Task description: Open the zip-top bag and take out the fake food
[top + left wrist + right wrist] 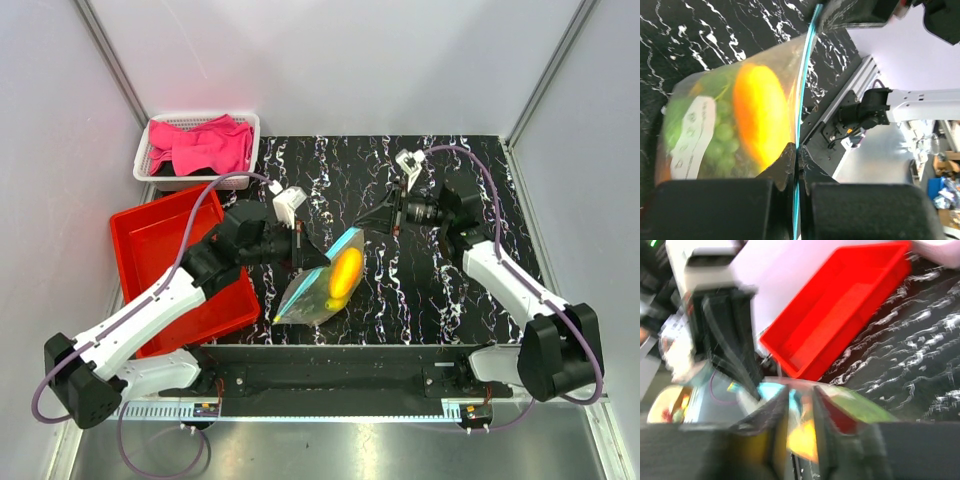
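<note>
The zip-top bag [322, 285] hangs tilted over the black marbled table, its light blue zip strip [801, 95] stretched between my two grippers. My left gripper [305, 257] is shut on the strip's upper half; in the left wrist view the left gripper [797, 155] has its jaws pressed together on the strip. Inside the bag are fake food pieces: a yellow-orange piece [760, 115], green grapes [720, 135], and a white label [692, 132]. My right gripper [372, 222] is at the bag's upper corner. The right wrist view is blurred; there the right gripper [800, 405] has a gap between its jaws, with the bag's edge in it.
A red bin [150, 240] lies left of the bag, under the left arm; it also shows in the right wrist view [840, 315]. A white basket [150, 165] with a pink cloth [205, 145] stands at the back left. Grey walls enclose the table.
</note>
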Robot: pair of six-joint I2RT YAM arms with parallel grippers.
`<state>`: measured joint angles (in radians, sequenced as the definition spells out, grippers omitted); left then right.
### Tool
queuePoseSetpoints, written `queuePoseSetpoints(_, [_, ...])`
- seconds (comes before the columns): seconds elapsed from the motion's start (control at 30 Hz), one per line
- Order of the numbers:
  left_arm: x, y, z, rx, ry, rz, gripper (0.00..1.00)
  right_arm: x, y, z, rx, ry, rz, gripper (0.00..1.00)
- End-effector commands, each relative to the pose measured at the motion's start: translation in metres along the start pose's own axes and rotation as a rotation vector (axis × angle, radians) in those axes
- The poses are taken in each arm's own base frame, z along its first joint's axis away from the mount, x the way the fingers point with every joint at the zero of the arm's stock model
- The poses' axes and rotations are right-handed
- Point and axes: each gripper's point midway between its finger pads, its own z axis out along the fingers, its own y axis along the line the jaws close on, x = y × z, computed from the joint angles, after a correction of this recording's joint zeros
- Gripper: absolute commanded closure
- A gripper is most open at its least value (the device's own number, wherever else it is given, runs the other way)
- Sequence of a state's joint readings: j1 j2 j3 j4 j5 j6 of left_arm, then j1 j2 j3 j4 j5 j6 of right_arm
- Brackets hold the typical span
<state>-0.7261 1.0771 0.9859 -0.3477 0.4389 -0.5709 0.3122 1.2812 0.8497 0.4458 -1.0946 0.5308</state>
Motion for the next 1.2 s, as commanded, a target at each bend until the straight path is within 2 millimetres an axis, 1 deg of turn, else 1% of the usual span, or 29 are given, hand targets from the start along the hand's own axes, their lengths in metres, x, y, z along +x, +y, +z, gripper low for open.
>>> queuePoseSetpoints(0.0, [-0.021,-0.026,-0.001,0.097,-0.094,-0.022,1.0,-0.019,-0.027,0.005,0.21,-0.029,0.118,0.57])
queuePoseSetpoints(0.03, [-0.023,-0.025,0.0,0.085,-0.104,-0.038,1.0,-0.007,-0.036,0.0,0.293,0.005,0.224,0.52])
queuePoseSetpoints(0.07, [-0.026,-0.023,0.001,0.067,-0.124,-0.047,1.0,-0.009,-0.047,-0.004,0.377,-0.012,0.259,0.51])
queuePoseSetpoints(0.1, [-0.028,-0.021,0.001,0.057,-0.136,-0.056,1.0,-0.01,-0.045,-0.008,0.413,-0.032,0.317,0.49])
queuePoseSetpoints(0.13, [-0.029,-0.02,0.002,0.048,-0.144,-0.076,1.0,-0.004,-0.047,-0.013,0.465,-0.033,0.377,0.45])
queuePoseSetpoints(0.17, [-0.031,-0.019,0.002,0.034,-0.158,-0.081,1.0,-0.005,-0.05,-0.017,0.511,-0.052,0.409,0.4])
queuePoseSetpoints(0.2, [-0.031,-0.018,0.003,0.028,-0.161,-0.086,1.0,-0.006,-0.045,-0.02,0.524,-0.063,0.44,0.31])
queuePoseSetpoints(0.23, [-0.032,-0.018,0.004,0.025,-0.168,-0.093,1.0,0.001,-0.042,-0.024,0.548,-0.042,0.475,0.1])
queuePoseSetpoints(0.27, [-0.032,-0.017,0.005,0.018,-0.171,-0.097,1.0,-0.004,-0.043,-0.029,0.59,-0.06,0.467,0.01])
queuePoseSetpoints(0.3, [-0.031,-0.016,0.008,0.016,-0.167,-0.103,1.0,-0.007,-0.037,-0.036,0.617,-0.073,0.442,0.0])
queuePoseSetpoints(0.33, [-0.032,-0.017,0.009,0.023,-0.171,-0.113,1.0,-0.001,-0.037,-0.044,0.662,-0.06,0.452,0.0])
queuePoseSetpoints(0.37, [-0.029,-0.016,0.012,0.023,-0.166,-0.121,1.0,-0.001,-0.035,-0.049,0.686,-0.064,0.443,0.0])
queuePoseSetpoints(0.4, [-0.028,-0.017,0.013,0.026,-0.165,-0.124,1.0,-0.006,-0.032,-0.055,0.714,-0.081,0.418,0.0])
queuePoseSetpoints(0.47, [-0.028,-0.02,0.017,0.034,-0.17,-0.123,1.0,0.004,-0.03,-0.062,0.746,-0.077,0.449,0.0])
queuePoseSetpoints(0.5, [-0.028,-0.021,0.019,0.035,-0.167,-0.122,1.0,0.002,-0.021,-0.062,0.73,-0.098,0.459,0.0])
queuePoseSetpoints(0.57, [-0.026,-0.023,0.023,0.031,-0.164,-0.118,1.0,0.005,-0.016,-0.06,0.718,-0.115,0.482,0.0])
queuePoseSetpoints(0.6, [-0.028,-0.024,0.024,0.031,-0.165,-0.115,1.0,0.005,-0.009,-0.057,0.703,-0.126,0.515,0.0])
queuePoseSetpoints(0.67, [-0.026,-0.024,0.03,0.023,-0.157,-0.11,1.0,0.006,-0.004,-0.052,0.687,-0.126,0.545,0.0])
queuePoseSetpoints(0.7, [-0.027,-0.026,0.03,0.025,-0.159,-0.108,1.0,0.01,-0.001,-0.047,0.673,-0.11,0.557,0.0])
queuePoseSetpoints(0.8, [-0.026,-0.026,0.036,0.014,-0.153,-0.103,1.0,0.01,-0.005,-0.048,0.72,-0.13,0.581,0.0])
queuePoseSetpoints(0.83, [-0.026,-0.027,0.036,0.015,-0.151,-0.104,1.0,0.01,-0.003,-0.047,0.723,-0.134,0.574,0.02])
queuePoseSetpoints(0.9, [-0.025,-0.028,0.039,0.016,-0.146,-0.099,1.0,0.009,-0.005,-0.048,0.748,-0.147,0.574,0.06])
queuePoseSetpoints(0.93, [-0.025,-0.03,0.039,0.017,-0.148,-0.097,1.0,0.01,-0.005,-0.046,0.747,-0.142,0.573,0.11])
queuePoseSetpoints(0.97, [-0.024,-0.029,0.041,0.013,-0.142,-0.098,1.0,0.012,-0.008,-0.044,0.759,-0.133,0.58,0.14])
queuePoseSetpoints(1.0, [-0.024,-0.031,0.041,0.018,-0.143,-0.094,1.0,0.014,-0.008,-0.042,0.759,-0.123,0.582,0.14])
queuePoseSetpoints(1.1, [-0.024,-0.032,0.043,0.015,-0.138,-0.092,1.0,0.022,-0.011,-0.037,0.774,-0.102,0.59,0.21])
queuePoseSetpoints(1.17, [-0.024,-0.034,0.044,0.018,-0.139,-0.089,1.0,0.027,-0.012,-0.034,0.788,-0.095,0.587,0.24])
